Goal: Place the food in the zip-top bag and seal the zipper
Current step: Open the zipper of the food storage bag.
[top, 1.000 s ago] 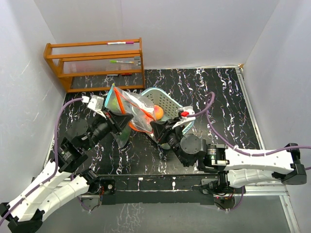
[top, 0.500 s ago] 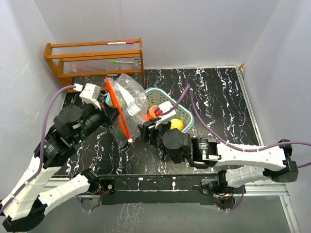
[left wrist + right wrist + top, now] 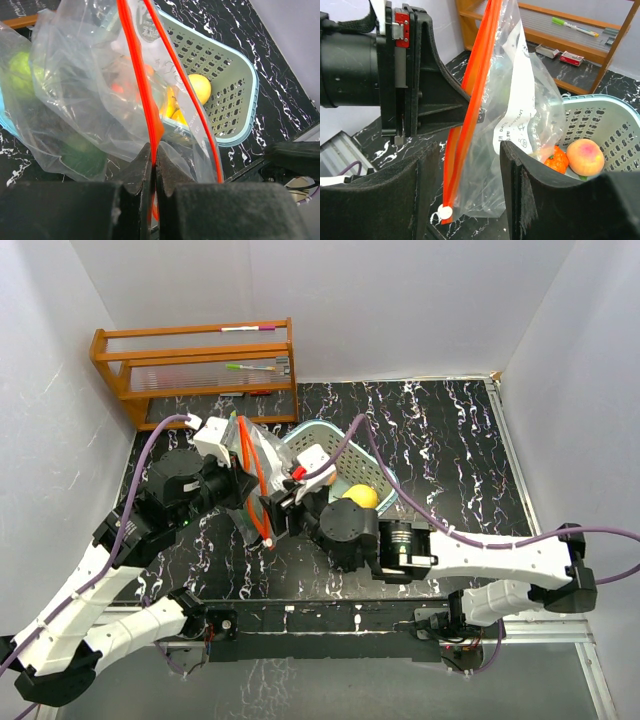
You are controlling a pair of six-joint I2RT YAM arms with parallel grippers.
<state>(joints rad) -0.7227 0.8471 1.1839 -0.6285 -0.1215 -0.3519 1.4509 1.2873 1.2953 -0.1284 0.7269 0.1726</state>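
My left gripper (image 3: 243, 483) (image 3: 153, 152) is shut on the orange zipper strip of the clear zip-top bag (image 3: 262, 455) (image 3: 85, 90), which hangs upright beside the teal basket (image 3: 330, 427). Green food (image 3: 20, 67) shows through the bag's plastic. My right gripper (image 3: 278, 508) (image 3: 469, 185) is open, its fingers on either side of the bag's (image 3: 520, 125) lower corner, just above the white slider (image 3: 441, 212). A yellow fruit (image 3: 360, 496) (image 3: 200, 87), a peach (image 3: 585, 156) and an orange piece (image 3: 556, 159) lie in the basket (image 3: 615, 120).
A wooden rack (image 3: 195, 370) (image 3: 555, 32) with pens and small items stands at the back left against the wall. White walls close in the black marbled table (image 3: 450, 440) on three sides. The right arm's purple cable arcs over the basket.
My right gripper opened and moved left from the basket to the bag's lower zipper end. The left arm turned the bag a little, almost in place.
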